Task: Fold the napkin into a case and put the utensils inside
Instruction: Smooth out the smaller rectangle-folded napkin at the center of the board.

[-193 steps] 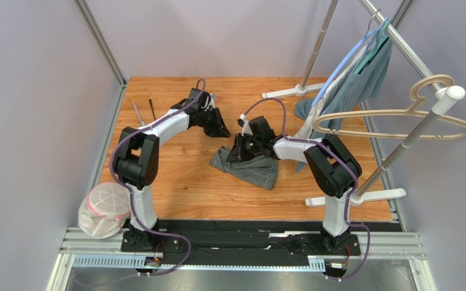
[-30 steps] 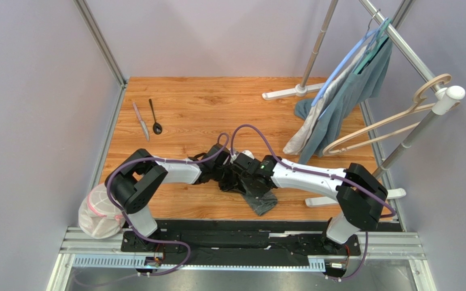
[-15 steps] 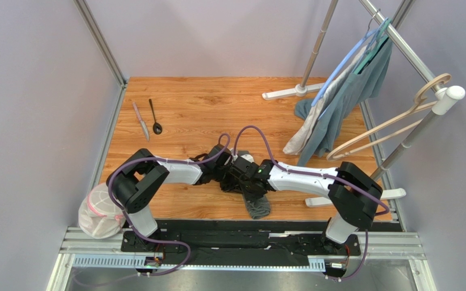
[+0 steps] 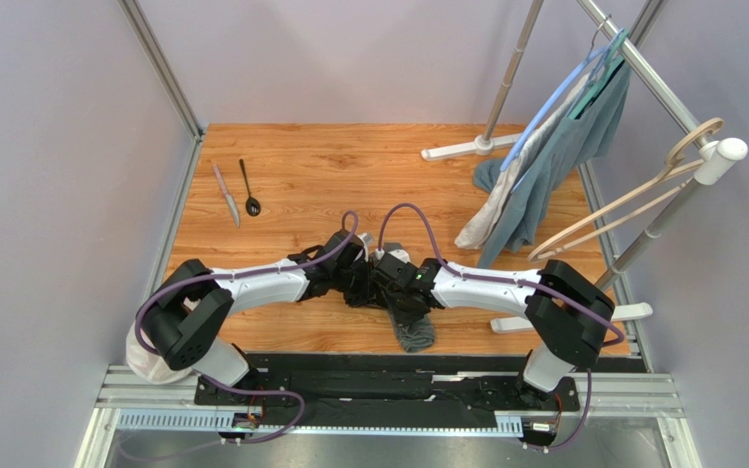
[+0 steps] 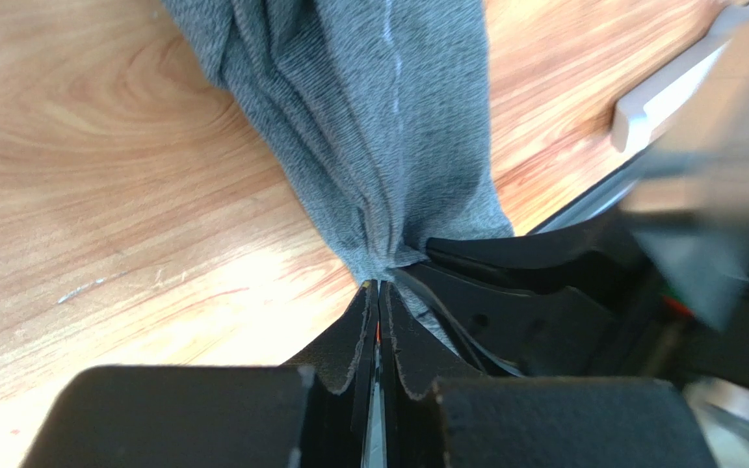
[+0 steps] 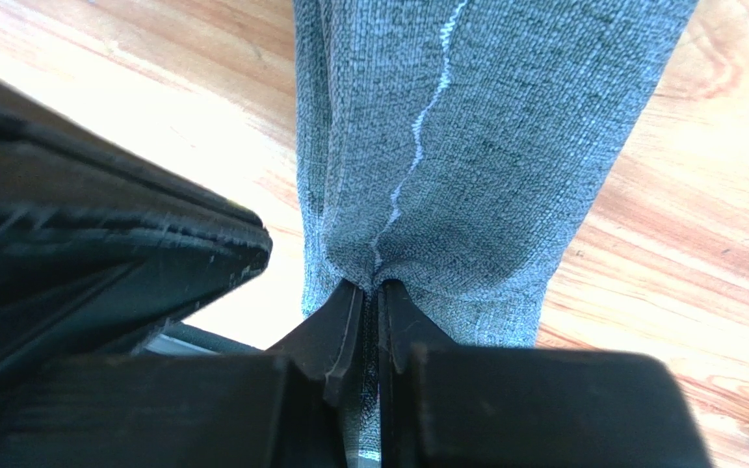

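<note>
The left arm (image 4: 251, 281) has swung its elbow outward and lower than a second ago. The dark grey stitched cloth napkin (image 4: 414, 331) has drawn into a narrower bundle on the wooden tabletop (image 4: 349, 166), just beyond the middle of the black base rail (image 4: 398, 366). There the left tool (image 5: 376, 289) and right tool (image 6: 369, 289) meet, each pressed together but only the right one pinching the gathered napkin, so folding looks barely begun. The slim silver knife (image 4: 226, 195) and thin black spoon (image 4: 249, 188) lie unmoved, well beyond the rail's left end.
</note>
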Controlling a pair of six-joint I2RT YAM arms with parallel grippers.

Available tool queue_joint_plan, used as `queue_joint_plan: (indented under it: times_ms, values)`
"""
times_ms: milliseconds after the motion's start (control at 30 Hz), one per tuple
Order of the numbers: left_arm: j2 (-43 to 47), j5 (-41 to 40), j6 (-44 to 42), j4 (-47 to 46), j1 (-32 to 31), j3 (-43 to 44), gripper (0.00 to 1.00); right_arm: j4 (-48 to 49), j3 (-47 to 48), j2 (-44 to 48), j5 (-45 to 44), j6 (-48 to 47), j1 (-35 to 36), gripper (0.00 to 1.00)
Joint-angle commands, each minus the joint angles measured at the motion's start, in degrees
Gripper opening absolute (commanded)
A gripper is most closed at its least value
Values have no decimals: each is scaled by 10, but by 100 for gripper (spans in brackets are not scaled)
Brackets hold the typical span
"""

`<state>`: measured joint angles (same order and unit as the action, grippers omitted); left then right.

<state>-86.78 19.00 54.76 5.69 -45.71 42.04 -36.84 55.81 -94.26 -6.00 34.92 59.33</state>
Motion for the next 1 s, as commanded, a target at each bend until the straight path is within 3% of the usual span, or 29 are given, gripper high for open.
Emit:
queue_joint_plan:
  times_ms: [0,333,533,700,833,967]
  values:
    - [-14,38,6,-25,11,12,7,42,-17,34,16,2,0,10]
    - [-87,70,13,-26,48,107,6,86,-56,53,10,-2,0,14]
    - [-159,89,19,-51,46,106,6,89,-48,58,15,-5,-1,18]
    - [-180,49,-10,-41,53,75,4,52,-33,87,36,-3,-1,33]
    - [-174,43,-41,-35,62,72,4,47,-46,156,52,-2,-8,59]
    - [-175,42,-48,-38,63,64,4,67,-54,201,132,-1,-49,65]
